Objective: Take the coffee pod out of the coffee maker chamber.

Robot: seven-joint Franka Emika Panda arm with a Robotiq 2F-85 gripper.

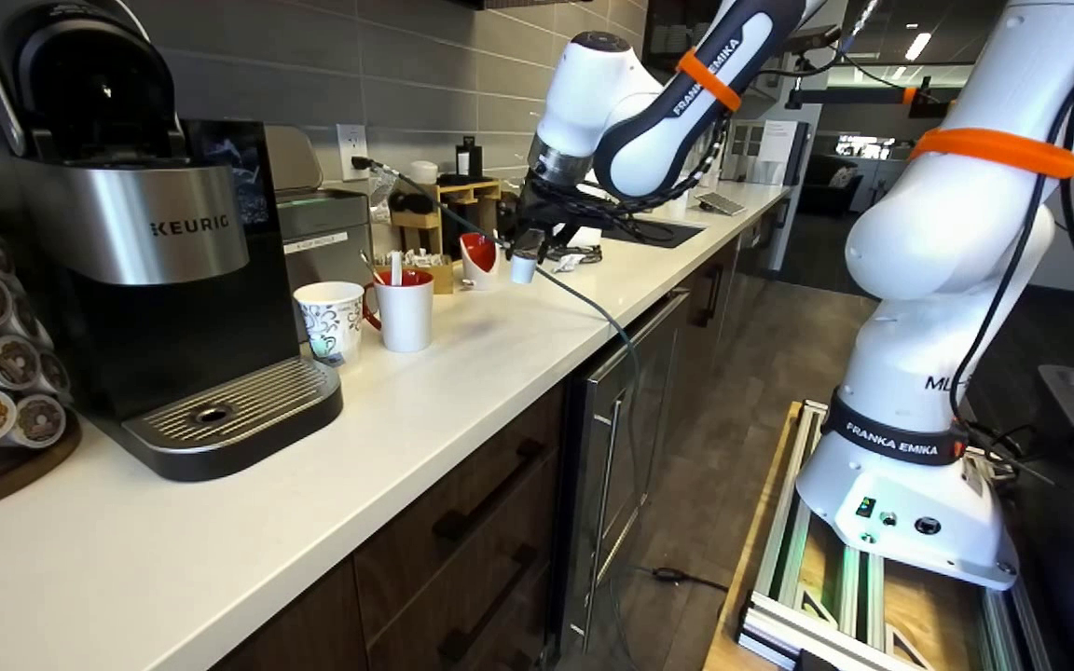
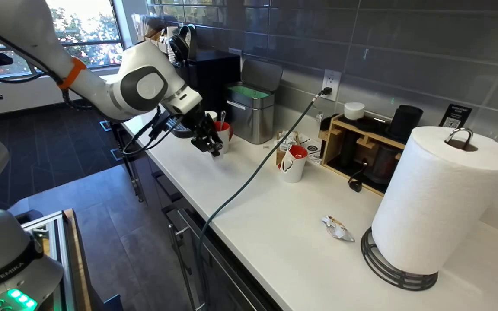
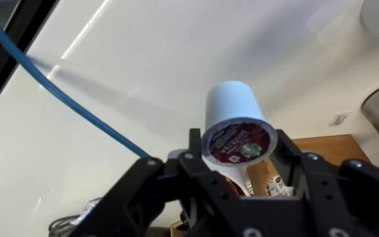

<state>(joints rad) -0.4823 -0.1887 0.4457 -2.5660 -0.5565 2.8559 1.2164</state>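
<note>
Tabletop, coffee maker, coffee pod in grasp

Tabletop: white, long; carries the coffee maker.

Coffee maker: black and silver, well apart from what you hold.

Coffee maker chamber: domed, raised, open; interior too dark for you to check.

Mug: white, red inside, standing upright on the tabletop.

Fingers: closed on the coffee pod from both sides, at its lid end.

Coffee pod: one, whitish, above the tabletop, clear of the chamber, so removal looks done; lid toward the wrist view, narrow end down. Should handle light, smooth, fairly stiff; a harder squeeze may dent its likely thin wall, and the lid is probably the fragile part. Best hold for you: across the sides just under the rim, where the lip should check slipping. If brewed, it may drip: carry it lid up.
</note>
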